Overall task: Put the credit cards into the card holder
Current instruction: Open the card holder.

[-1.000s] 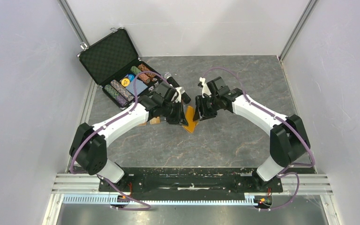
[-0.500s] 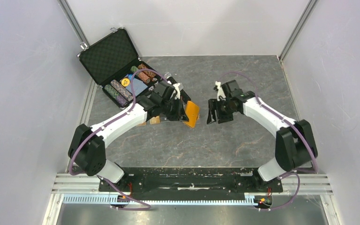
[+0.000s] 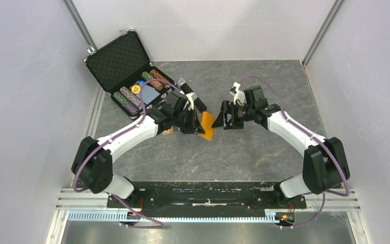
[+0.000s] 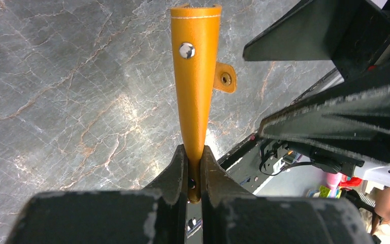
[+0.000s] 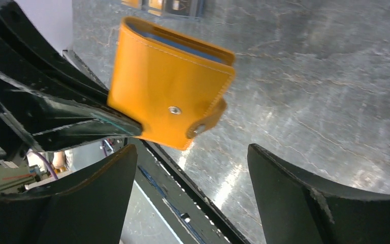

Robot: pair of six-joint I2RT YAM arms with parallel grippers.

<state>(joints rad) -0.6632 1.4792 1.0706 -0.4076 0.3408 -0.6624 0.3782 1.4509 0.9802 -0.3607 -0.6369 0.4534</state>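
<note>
The orange card holder (image 4: pixel 195 76) hangs above the table, folded, its snap tab loose, and my left gripper (image 4: pixel 193 152) is shut on its lower edge. From above, the card holder (image 3: pixel 206 125) sits between both arms. In the right wrist view the card holder (image 5: pixel 167 86) shows its blue lining along the top. My right gripper (image 5: pixel 192 150) is open just in front of it with nothing between the fingers; from above the right gripper (image 3: pixel 223 121) is close to the holder's right side. Credit cards (image 5: pixel 160 5) lie on the table beyond, and the credit cards (image 3: pixel 167 131) show partly under the left arm.
An open black foam-lined case (image 3: pixel 127 66) with rows of chips (image 3: pixel 137 94) stands at the back left, close behind the left arm. Grey walls enclose the marble table (image 3: pixel 264 152) on three sides.
My right gripper backed off to the right, then came back toward the card holder with its jaws wider apart. The left gripper kept its hold and shifted the holder slightly.
</note>
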